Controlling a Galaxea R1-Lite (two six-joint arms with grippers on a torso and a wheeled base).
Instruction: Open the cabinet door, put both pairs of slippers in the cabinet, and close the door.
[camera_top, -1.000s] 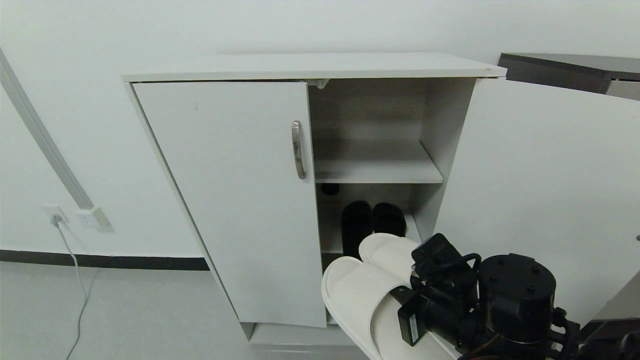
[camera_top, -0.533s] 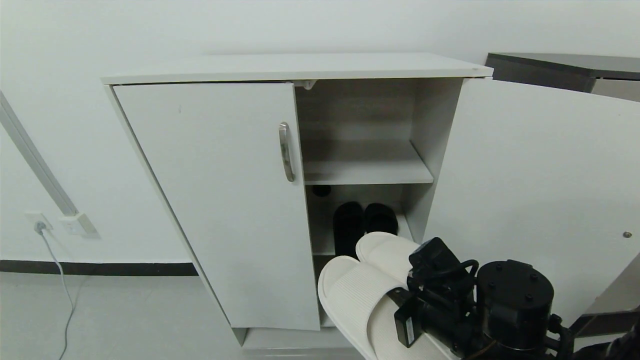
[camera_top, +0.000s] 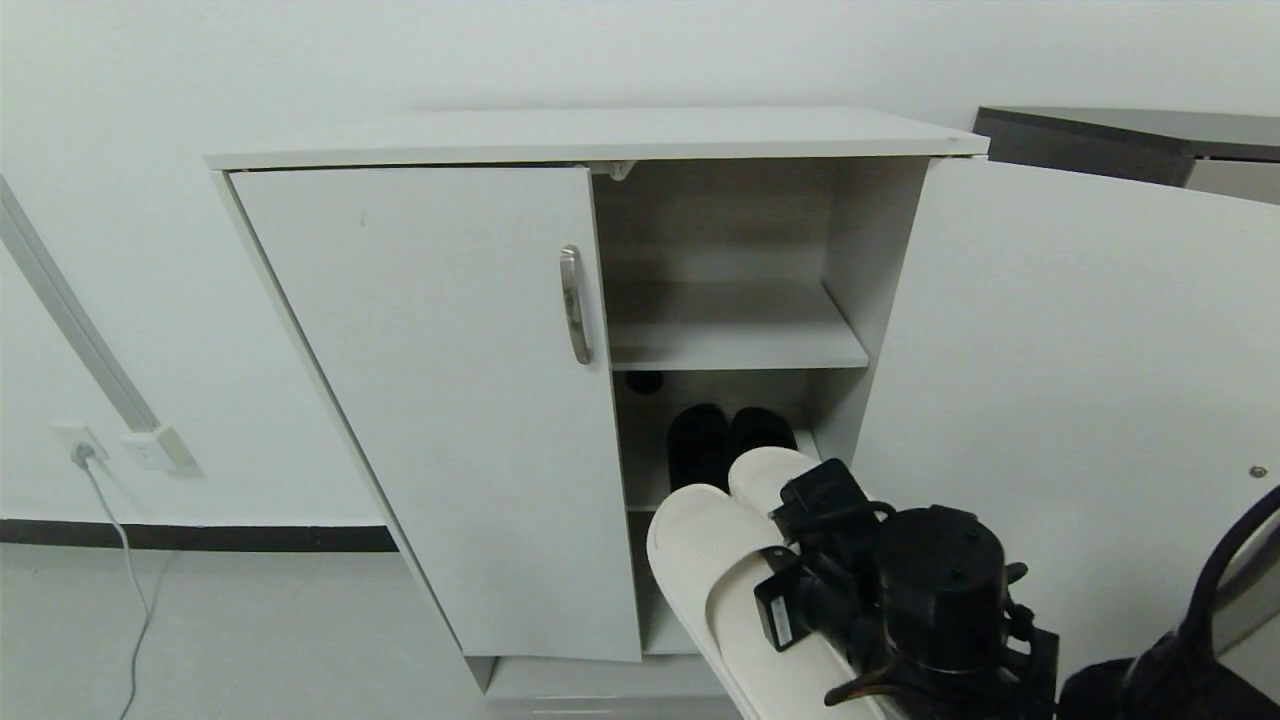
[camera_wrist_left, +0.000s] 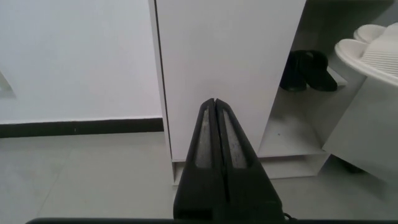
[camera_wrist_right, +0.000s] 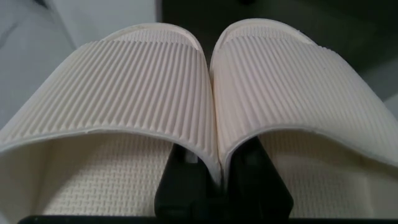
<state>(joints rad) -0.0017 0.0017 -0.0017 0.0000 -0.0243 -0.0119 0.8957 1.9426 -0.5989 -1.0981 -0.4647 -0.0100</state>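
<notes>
1. White ribbed slippers (camera_wrist_right: 143, 93), a pair pressed side by side, are clamped in the right gripper (camera_wrist_right: 217, 171). Its black fingers (camera_wrist_right: 255, 174) pinch the two inner edges together. In the head view the pair hangs just in front of the cabinet's open half, toes toward the opening.
2. The left gripper (camera_wrist_left: 214, 107) hangs low above the grey floor (camera_wrist_left: 74, 180), jaws pressed tight together with nothing between them. It faces the foot of the closed left door.
3. The pale cabinet (camera_top: 600, 135) stands against the wall. Its left door (camera_top: 450, 400) is closed, with a metal handle (camera_top: 573, 305) upright at the inner edge. Its right door (camera_top: 1080, 380) is swung wide open.
4. Inside, black slippers (camera_top: 725, 440) lie side by side on the lower shelf, beneath the upper shelf (camera_top: 735, 345) and just beyond the white pair's toes.
5. On the white wall left of the cabinet, a wall socket (camera_top: 75, 445) holds a plug, and its cable (camera_top: 135, 600) trails to the floor. A dark-topped unit (camera_top: 1130, 135) stands beyond the open door.
</notes>
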